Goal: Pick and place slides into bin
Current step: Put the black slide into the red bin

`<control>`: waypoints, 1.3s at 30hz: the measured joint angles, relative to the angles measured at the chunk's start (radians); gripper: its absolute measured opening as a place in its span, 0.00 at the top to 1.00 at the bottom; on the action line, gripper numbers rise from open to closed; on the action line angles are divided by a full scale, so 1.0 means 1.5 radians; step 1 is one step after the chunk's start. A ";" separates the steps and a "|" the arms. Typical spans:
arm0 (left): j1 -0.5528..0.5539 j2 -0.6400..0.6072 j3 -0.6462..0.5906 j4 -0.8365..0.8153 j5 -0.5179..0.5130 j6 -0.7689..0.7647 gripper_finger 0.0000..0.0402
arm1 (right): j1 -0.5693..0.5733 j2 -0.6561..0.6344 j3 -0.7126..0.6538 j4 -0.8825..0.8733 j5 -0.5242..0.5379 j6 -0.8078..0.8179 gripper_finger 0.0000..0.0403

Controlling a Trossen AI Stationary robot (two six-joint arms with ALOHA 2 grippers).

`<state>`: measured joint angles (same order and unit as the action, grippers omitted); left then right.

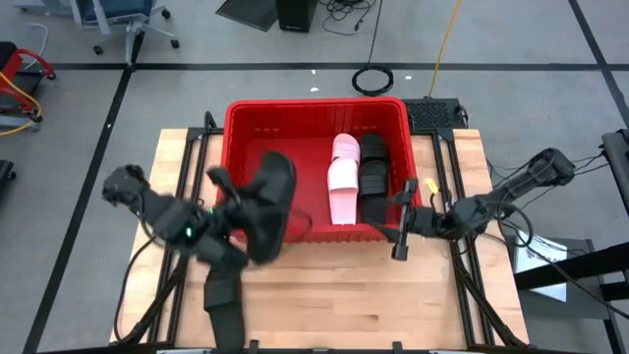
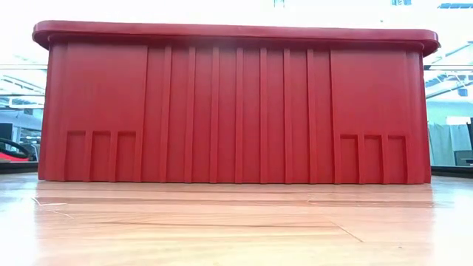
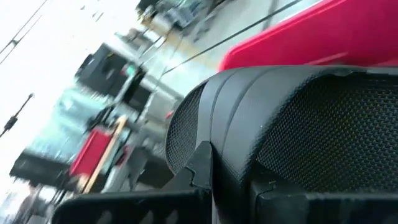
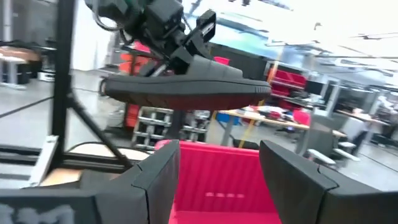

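The red bin (image 1: 236, 118) stands at the table's far middle; its near wall fills the low view (image 2: 236, 111). A pink slide (image 1: 342, 179) and a black slide (image 1: 373, 167) lie side by side on its floor at the right. My left gripper (image 1: 234, 208) is shut on another black slide (image 1: 269, 206), held over the bin's near left rim; this slide also shows in the right wrist view (image 4: 186, 87). A further black slide (image 1: 226, 300) lies flat on the table near its front edge. My right gripper (image 1: 401, 238) is open and empty above the bin's near rim at the right. My left gripper pinches the black slide between its two fingers (image 3: 202, 168) at the slide's upper side by the wide strap (image 3: 249, 106). The fingers come slanting from above and the table's left (image 4: 196, 40). The slide is lifted clear and roughly level above the bin's rim.
Bare wooden tabletop (image 1: 393, 305) lies in front of the bin. Black frame rails (image 1: 462, 285) run along both table sides. The bin's left half (image 1: 257, 143) holds no slide. Room clutter shows beyond the table in the wrist views.
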<state>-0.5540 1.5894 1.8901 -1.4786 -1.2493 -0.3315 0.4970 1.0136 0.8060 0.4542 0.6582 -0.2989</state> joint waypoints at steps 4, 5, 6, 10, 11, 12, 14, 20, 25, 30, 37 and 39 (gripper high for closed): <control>0.077 -0.101 -0.126 0.101 -0.005 0.051 0.94 | -0.042 -0.023 0.000 -0.027 0.000 0.010 0.48; 0.095 -0.129 -0.164 0.153 0.004 0.087 0.94 | -0.053 -0.030 0.000 -0.037 -0.001 0.013 0.48; 0.112 -0.156 -0.201 0.217 0.026 0.135 0.94 | -0.064 -0.035 0.000 -0.047 -0.002 0.015 0.48; 0.194 -0.263 -0.366 0.555 0.237 0.395 0.94 | -0.107 -0.048 0.000 -0.077 -0.003 0.014 0.48; 0.216 -0.286 -0.406 0.643 0.287 0.449 0.94 | -0.117 -0.049 0.000 -0.078 -0.004 0.014 0.48; 0.240 -0.307 -0.441 0.711 0.327 0.489 0.94 | -0.127 -0.049 0.000 -0.080 -0.004 0.014 0.48; 0.288 -0.338 -0.501 0.807 0.377 0.542 0.94 | -0.143 -0.049 0.000 -0.088 -0.004 0.015 0.48; 0.427 -0.352 -0.599 0.873 0.411 0.539 0.94 | -0.176 -0.049 0.000 -0.112 -0.005 0.027 0.48; 0.509 -0.285 -0.608 0.903 0.469 0.516 0.94 | -0.211 -0.049 0.000 -0.118 -0.006 0.032 0.48; 0.541 -0.192 -0.569 0.938 0.472 0.524 0.94 | -0.257 -0.049 0.000 -0.135 -0.005 0.034 0.48; 0.565 -0.077 -0.517 0.925 0.428 0.549 0.94 | -0.323 -0.049 0.000 -0.183 -0.005 0.057 0.48; 0.570 -0.055 -0.510 0.936 0.427 0.550 0.94 | -0.341 -0.048 0.000 -0.202 -0.005 0.062 0.48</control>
<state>0.3002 1.5069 1.1255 -0.0751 -0.6090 0.4938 -0.0143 0.9409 0.8062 0.1510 0.6502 -0.2053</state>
